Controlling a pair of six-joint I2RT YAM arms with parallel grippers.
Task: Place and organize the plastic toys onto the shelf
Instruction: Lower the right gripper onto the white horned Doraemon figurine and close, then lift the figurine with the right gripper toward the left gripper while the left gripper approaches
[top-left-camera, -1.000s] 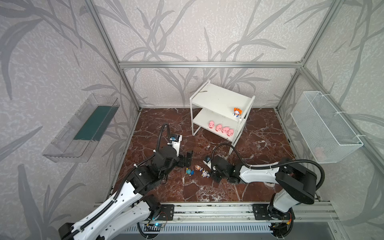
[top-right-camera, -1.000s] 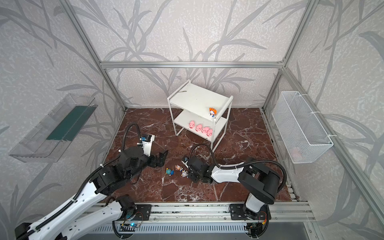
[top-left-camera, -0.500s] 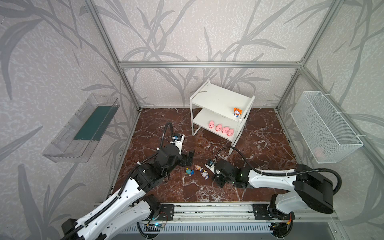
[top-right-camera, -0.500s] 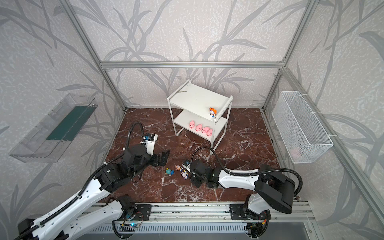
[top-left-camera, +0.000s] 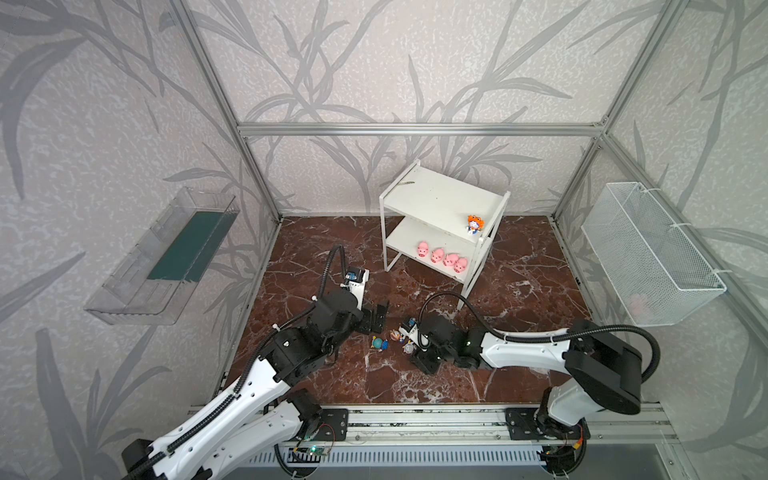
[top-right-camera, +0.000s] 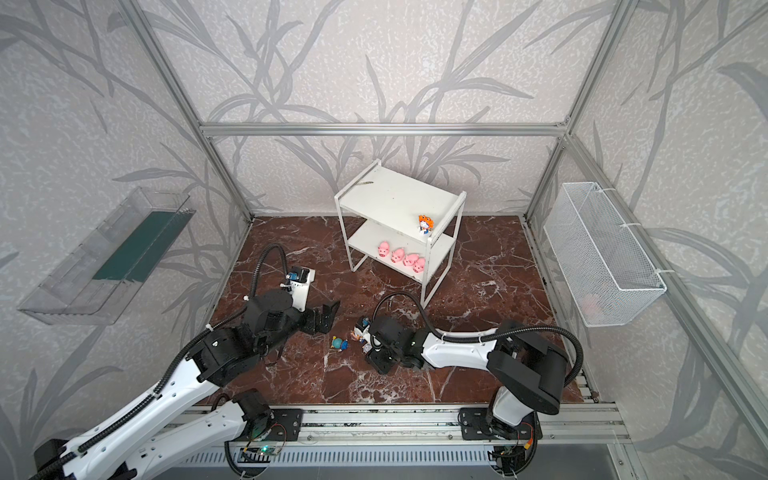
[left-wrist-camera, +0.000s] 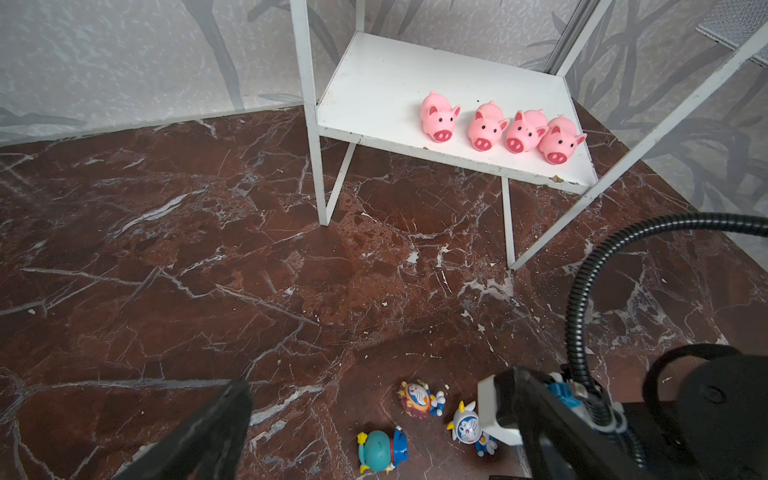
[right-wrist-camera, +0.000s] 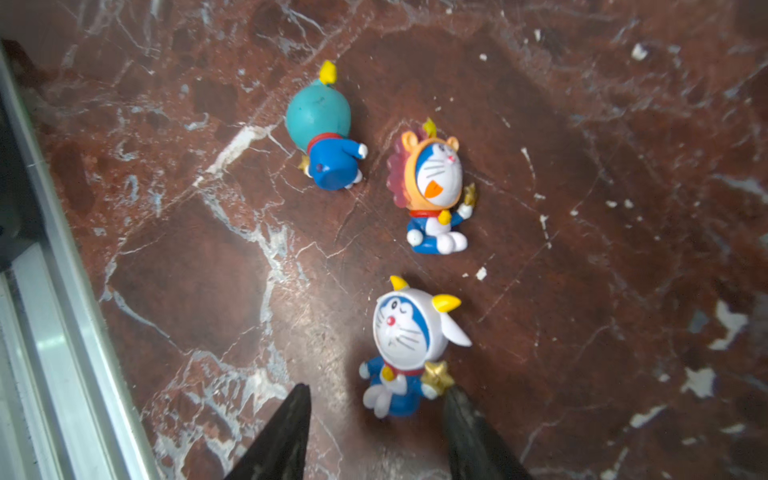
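Three blue-white figurines are on the brown marble floor: a teal one (right-wrist-camera: 320, 120) lying face down, a maroon-maned one (right-wrist-camera: 436, 178) on its back, and a white-gold one (right-wrist-camera: 409, 328) upright. My right gripper (right-wrist-camera: 376, 401) is open. The white-gold figurine's (top-left-camera: 409, 347) feet sit between its fingertips, and one fingertip (right-wrist-camera: 455, 399) is at the figurine's gold star. My left gripper (top-left-camera: 376, 318) hangs open left of the toys, holding nothing. The white shelf (top-left-camera: 436, 195) carries an orange figurine (top-left-camera: 475, 223) on top. Several pink pigs (left-wrist-camera: 440, 118) stand in a row on the lower board.
A clear wall tray (top-left-camera: 162, 257) hangs on the left wall. On the right wall is a white wire basket (top-left-camera: 648, 253) with something pink inside. The right arm's black cable (left-wrist-camera: 577, 299) loops between the shelf legs and the toys. An aluminium frame rail (right-wrist-camera: 62, 249) runs close by the floor toys.
The right gripper's jaws have spread apart around the white-gold figurine. The right arm's elbow swung out and came back. The left arm has hardly moved.
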